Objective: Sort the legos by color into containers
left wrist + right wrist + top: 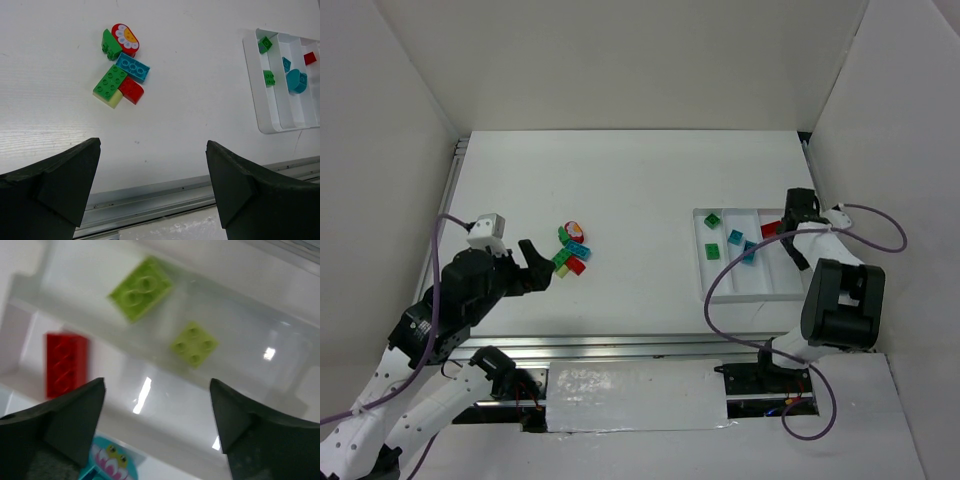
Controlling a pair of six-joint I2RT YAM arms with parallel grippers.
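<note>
A pile of loose legos [572, 250] lies left of the table's middle. In the left wrist view it shows a green wedge [111, 45], a red flower brick [126, 39], a teal-blue brick [133, 67], a green brick [110, 81], a red brick [131, 90] and a pale yellow-green one [114, 99]. My left gripper [542, 262] [153, 145] is open and empty, just left of the pile. The white tray [750, 297] holds green, teal and red bricks in separate compartments. My right gripper [792, 212] [157, 385] is open and empty above two pale yellow-green bricks [141, 287] in the tray's rightmost compartment.
The tray's left rim [252, 85] shows at the right of the left wrist view. A metal rail [165, 195] runs along the table's near edge. White walls close in the table on three sides. The right arm covers the tray's rightmost compartment in the top view.
</note>
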